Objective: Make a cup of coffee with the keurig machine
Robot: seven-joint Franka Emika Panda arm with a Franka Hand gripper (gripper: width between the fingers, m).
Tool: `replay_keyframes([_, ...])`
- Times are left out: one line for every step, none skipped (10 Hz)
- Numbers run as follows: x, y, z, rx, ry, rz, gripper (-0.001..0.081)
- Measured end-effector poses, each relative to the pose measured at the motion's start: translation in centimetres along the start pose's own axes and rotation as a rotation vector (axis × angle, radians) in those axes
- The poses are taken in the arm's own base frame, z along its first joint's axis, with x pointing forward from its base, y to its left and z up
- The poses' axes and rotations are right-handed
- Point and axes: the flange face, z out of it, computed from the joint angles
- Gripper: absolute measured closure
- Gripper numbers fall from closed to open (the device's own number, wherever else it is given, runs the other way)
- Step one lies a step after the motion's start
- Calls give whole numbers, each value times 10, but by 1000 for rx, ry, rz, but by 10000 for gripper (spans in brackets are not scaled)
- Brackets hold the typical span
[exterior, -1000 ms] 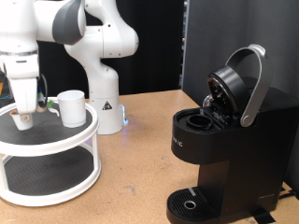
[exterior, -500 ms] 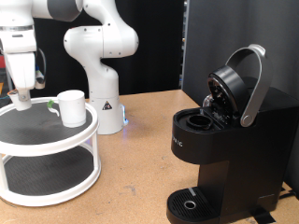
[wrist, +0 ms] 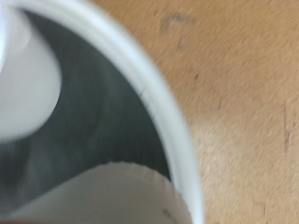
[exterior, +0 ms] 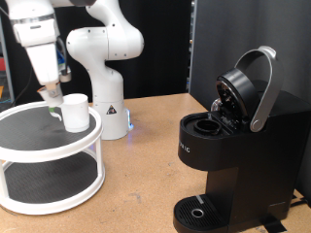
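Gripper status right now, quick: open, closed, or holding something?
Gripper: above the white rack, beside the cup. Something small seems to sit at its fingertips, but open or closed cannot be told.

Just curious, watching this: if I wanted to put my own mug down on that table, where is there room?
The wooden tabletop is bare between the round white rack and the coffee machine. The rack's top shelf has free room at the exterior view's left of the cup. It is crowded around the cup, where the gripper hangs.
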Motion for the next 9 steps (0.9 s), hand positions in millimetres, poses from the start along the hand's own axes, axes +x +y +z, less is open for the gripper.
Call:
replay_keyframes([15,-4,-4,2,8,25,380])
replay_keyframes([21,-7,-6,4,8,47,380])
replay_keyframes([20,-7,-6,6,8,42,380])
replay_keyframes([24,-9,-5,16,41,67,380])
replay_keyframes([37,-11,-6,36,115,110,380])
replay_keyframes([53,-16,-8,63,178,148,380])
replay_keyframes([69,-20,-11,83,215,172,380])
replay_keyframes([83,-24,-16,85,236,189,380])
replay_keyframes([98,-28,-20,71,239,212,380])
